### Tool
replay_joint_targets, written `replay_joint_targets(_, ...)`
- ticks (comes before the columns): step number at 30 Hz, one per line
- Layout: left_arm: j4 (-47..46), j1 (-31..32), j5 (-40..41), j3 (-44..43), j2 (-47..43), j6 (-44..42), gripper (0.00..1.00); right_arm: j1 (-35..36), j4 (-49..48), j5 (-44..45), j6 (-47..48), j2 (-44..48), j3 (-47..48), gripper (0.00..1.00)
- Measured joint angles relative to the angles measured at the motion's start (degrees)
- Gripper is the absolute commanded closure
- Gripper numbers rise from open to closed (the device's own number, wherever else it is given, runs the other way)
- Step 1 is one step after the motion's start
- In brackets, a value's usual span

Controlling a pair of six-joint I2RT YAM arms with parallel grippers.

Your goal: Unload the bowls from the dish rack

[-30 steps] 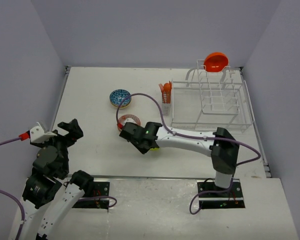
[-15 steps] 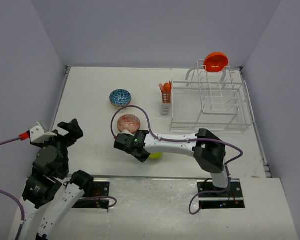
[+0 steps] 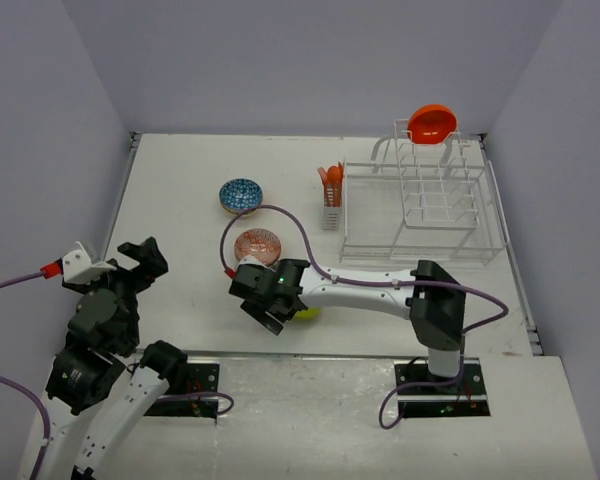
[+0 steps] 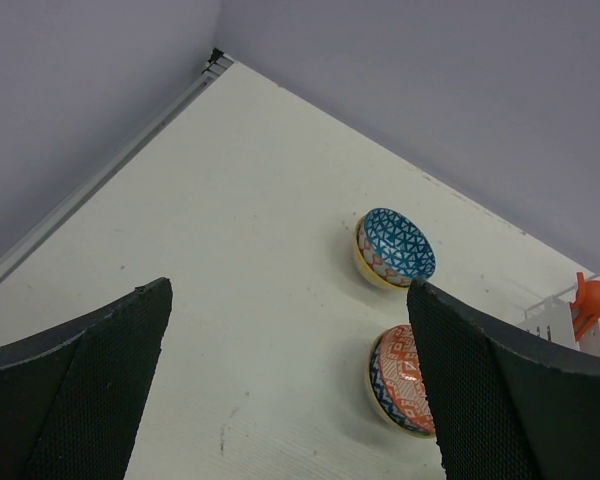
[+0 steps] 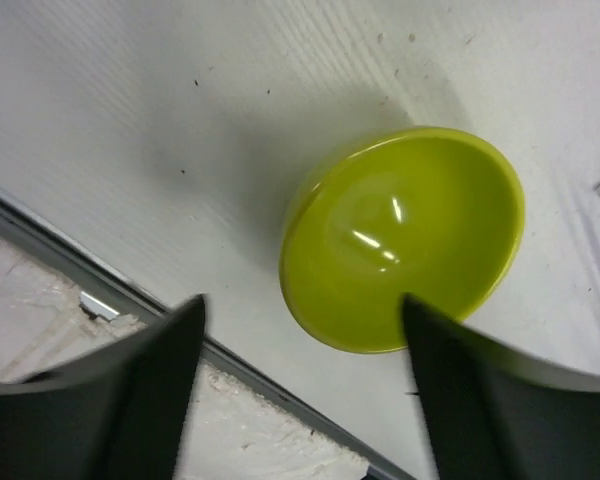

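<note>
A yellow-green bowl (image 5: 400, 240) rests upright on the table close to the front edge, largely hidden under the right arm in the top view (image 3: 310, 312). My right gripper (image 5: 300, 400) hovers over it, open, with the fingers either side of the bowl's near rim and not gripping. A blue mosaic bowl (image 3: 241, 196) and a red-brown patterned bowl (image 3: 258, 244) sit on the table to the left of the dish rack (image 3: 420, 258). An orange bowl (image 3: 432, 123) is perched on the rack's tall section. My left gripper (image 3: 115, 262) is raised at the left, open and holding nothing.
A white holder with orange utensils hangs on the rack's left side. The table's metal front strip (image 5: 80, 290) runs just beside the yellow-green bowl. Purple walls close in the left, back and right. The right arm's purple cable (image 3: 280, 215) loops over the patterned bowls.
My right gripper opened over the yellow-green bowl on the table. The left arm has barely moved.
</note>
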State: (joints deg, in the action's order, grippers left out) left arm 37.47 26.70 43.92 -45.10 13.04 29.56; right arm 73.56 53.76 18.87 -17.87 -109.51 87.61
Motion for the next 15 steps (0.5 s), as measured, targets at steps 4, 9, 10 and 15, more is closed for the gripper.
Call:
replay_joint_targets(4,-0.02,0.0,0.0,0.0,0.09,0.0,0.0,0.04,-1.18,1.49,0.39,6.73,-0.15,0.01)
replay_joint_targets(9,-0.02,0.0,0.0,0.0,0.13,-0.02,0.0,-0.44,-6.97,3.28,1.05,20.24,-3.08,0.01)
replay_joint_targets(10,-0.02,0.0,0.0,0.0,0.2,-0.02,0.0,-0.96,-9.16,2.84,1.05,23.45,-4.31,0.01)
replay_joint_targets(15,-0.02,0.0,0.0,0.0,1.4,0.0,0.0,-9.2,-20.7,-1.44,-0.37,37.53,-12.17,0.01)
